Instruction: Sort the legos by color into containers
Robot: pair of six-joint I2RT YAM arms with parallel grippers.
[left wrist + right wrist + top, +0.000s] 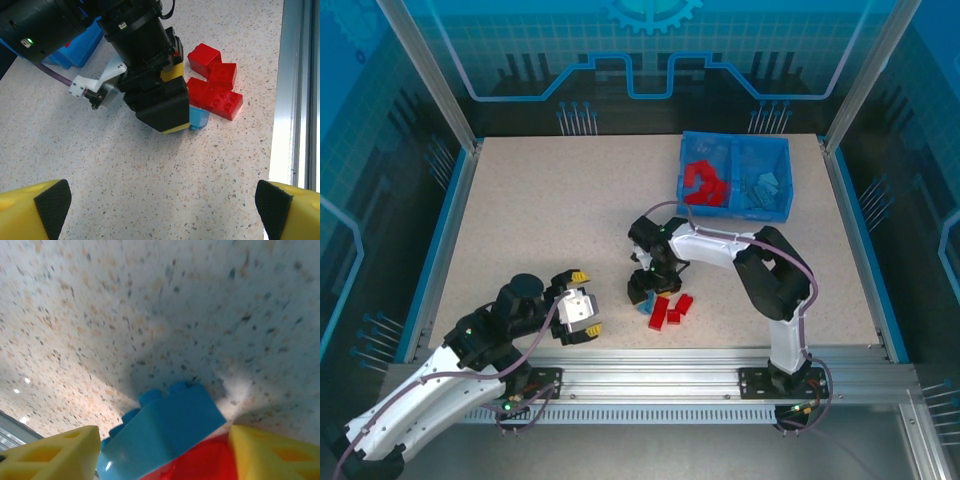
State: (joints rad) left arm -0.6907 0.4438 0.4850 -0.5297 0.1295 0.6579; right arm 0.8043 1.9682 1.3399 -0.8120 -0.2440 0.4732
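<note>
- The table (520,220) is speckled beige, with my two arms bolted at its near edge.
- The bin (734,138) sits at the far right of the table. Its left compartment (684,165) holds red legos (704,185) and its right compartment (782,170) holds pale blue ones (761,186).
- My right arm (760,262) bends leftward toward the middle of the table; my left arm (470,345) lies low at the near left.
- My left gripper (585,302) hangs above bare table, well apart from the bin, its fingers (42,207) spread wide and holding nothing.
- My right gripper (165,452) is down at the table. Its yellow fingers (55,455) are either side of a blue lego (165,425), closing but not yet grasping that one.
- A small cluster of loose red legos (215,82) lies on the table just beside the right gripper, near the front edge.
- The blue lego sits tilted, touching a red one (207,462) beneath it.
</note>
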